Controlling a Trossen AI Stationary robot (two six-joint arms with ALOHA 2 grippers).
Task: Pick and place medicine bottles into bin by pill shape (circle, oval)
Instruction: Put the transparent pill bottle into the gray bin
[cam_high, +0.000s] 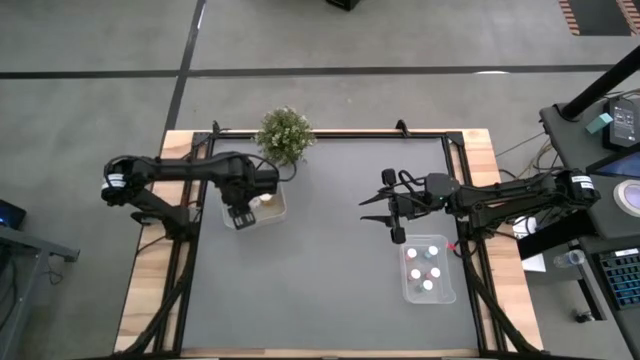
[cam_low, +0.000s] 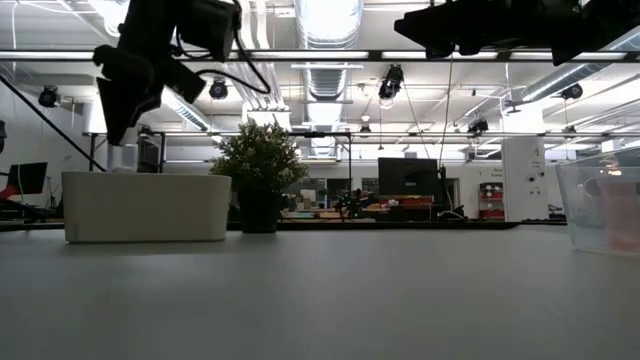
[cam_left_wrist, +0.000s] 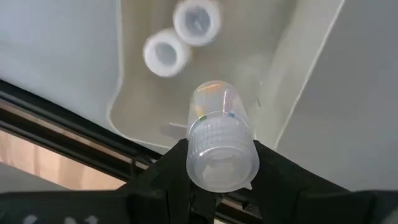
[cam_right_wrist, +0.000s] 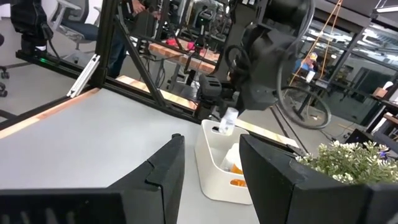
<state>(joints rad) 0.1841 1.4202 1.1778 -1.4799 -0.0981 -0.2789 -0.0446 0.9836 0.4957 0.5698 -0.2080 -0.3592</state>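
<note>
My left gripper (cam_high: 240, 214) hangs over a white bin (cam_high: 268, 208) at the table's far left, shut on a small clear medicine bottle (cam_left_wrist: 214, 106) with a white cap. Two white-capped bottles (cam_left_wrist: 165, 53) (cam_left_wrist: 197, 20) lie in that bin, and something orange (cam_right_wrist: 236, 168) shows inside it. My right gripper (cam_high: 385, 214) is open and empty, above the table just beyond a clear bin (cam_high: 447, 290) that holds several white-capped bottles (cam_high: 427, 268), some with pink marks. My left gripper pinches the bottle's ribbed white cap (cam_left_wrist: 219, 152) between its two fingers. The fingers come from above, pointing down into the bin. The bottle's clear body (cam_left_wrist: 213, 102) points away below the cap, slightly tilted, its lower end level with the bin's rim (cam_right_wrist: 214, 132).
A green potted plant (cam_high: 285, 133) stands just beyond the white bin. A black frame and wooden boards (cam_high: 150, 290) edge the grey table. Open grey tabletop (cam_high: 310, 270) lies between the two bins.
</note>
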